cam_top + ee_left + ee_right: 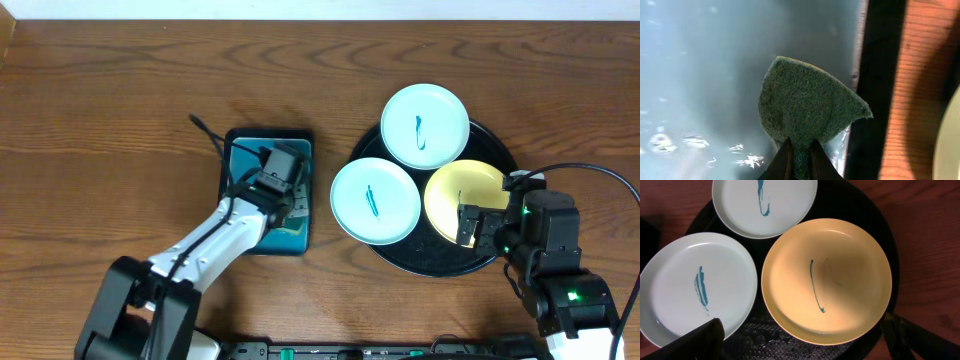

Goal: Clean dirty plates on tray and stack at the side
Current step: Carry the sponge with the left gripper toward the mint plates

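Observation:
The round black tray [420, 262] holds three plates: a mint-white one [425, 125] at the back, a mint-white one [375, 201] at the front left, and a pale yellow one [462, 192] at the right. Each carries a blue-green mark. My right gripper [478, 228] is open over the yellow plate [826, 280]; its fingers spread wide in the right wrist view [805, 337]. My left gripper [800, 157] is shut on a green sponge [807, 107] over the teal rectangular tray [268, 190].
The teal rectangular tray's wet floor [700, 75] and black rim [872, 100] fill the left wrist view. Brown wooden table [110, 120] lies all around. A black cable [208, 135] runs by the teal tray's back left corner.

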Robot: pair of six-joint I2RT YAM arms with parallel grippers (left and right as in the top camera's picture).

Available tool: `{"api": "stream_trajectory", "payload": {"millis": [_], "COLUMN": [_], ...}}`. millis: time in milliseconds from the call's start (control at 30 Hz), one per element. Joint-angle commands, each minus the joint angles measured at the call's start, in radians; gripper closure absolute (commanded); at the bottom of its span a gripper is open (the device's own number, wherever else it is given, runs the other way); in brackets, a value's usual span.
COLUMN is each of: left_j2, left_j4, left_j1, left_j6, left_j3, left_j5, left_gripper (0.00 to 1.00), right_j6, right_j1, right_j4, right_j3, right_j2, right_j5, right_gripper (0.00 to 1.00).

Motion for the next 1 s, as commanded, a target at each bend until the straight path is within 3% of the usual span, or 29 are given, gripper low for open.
{"api": "stream_trajectory", "payload": {"millis": [0,567,800,967], "left_j2": [-0.006,-0.006,-0.015,-0.05], "left_j4": [0.038,0.114,0.101,-0.003], "left_j1": [-0.023,-0.034,-0.032,-0.032], "left_j6": [-0.017,-0.038,-0.038,-0.024], "left_j3": [0.001,0.023,0.039,0.108], "left_j5": [-0.013,0.163,0.146,0.081], "left_gripper": [0.93,0.93,0.93,0.93], "right_j6": [0.012,0.012,0.011,0.011], "right_j1": [-0.005,-0.005,-0.005,-0.005], "right_j4": [0.0,0.0,-0.011,-0.013], "right_j3": [0.019,0.019,0.019,0.019], "right_j2": [0.0,0.0,0.0,0.0], "right_j5": [-0.005,-0.005,-0.02,-0.023], "right_gripper": [0.01,0.01,0.01,0.01]}}
